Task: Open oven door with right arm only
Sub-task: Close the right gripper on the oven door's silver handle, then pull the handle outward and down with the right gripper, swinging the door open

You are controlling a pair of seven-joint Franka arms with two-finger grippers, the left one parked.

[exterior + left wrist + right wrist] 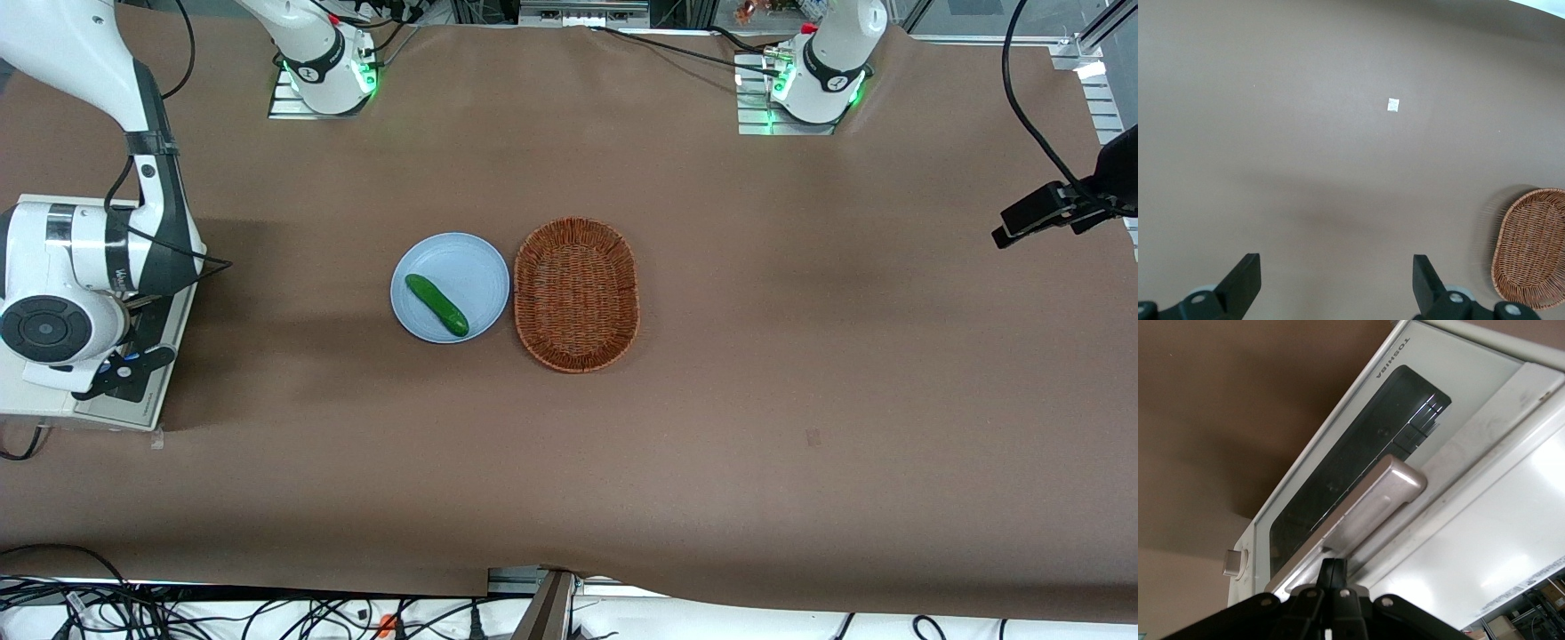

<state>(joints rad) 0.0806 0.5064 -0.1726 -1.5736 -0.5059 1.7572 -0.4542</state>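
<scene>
Front view: brown matte paper-like table cover. Near its middle sits a round pale-blue plate with a glossy green cucumber lying on it, and touching or just beside the plate an oval woven wicker basket. Toward the working arm's end of the table from the plate stands the white boxy oven, mostly covered by the right arm. The arm is white with black and grey wrist sections and a round black-capped joint, bent low over the oven top. The gripper hangs at the oven's edge that faces the plate; its fingers are shut.

Left wrist view: bare brown cover, a small white speck, and the wicker basket's rim.

Right wrist view: the oven door, silver-grey frame around dark glossy glass, looks shut against the white body. The long brushed-silver bar handle runs along it. A round beige knob sits beside the door. The black gripper sits right at the handle; contact unclear.
</scene>
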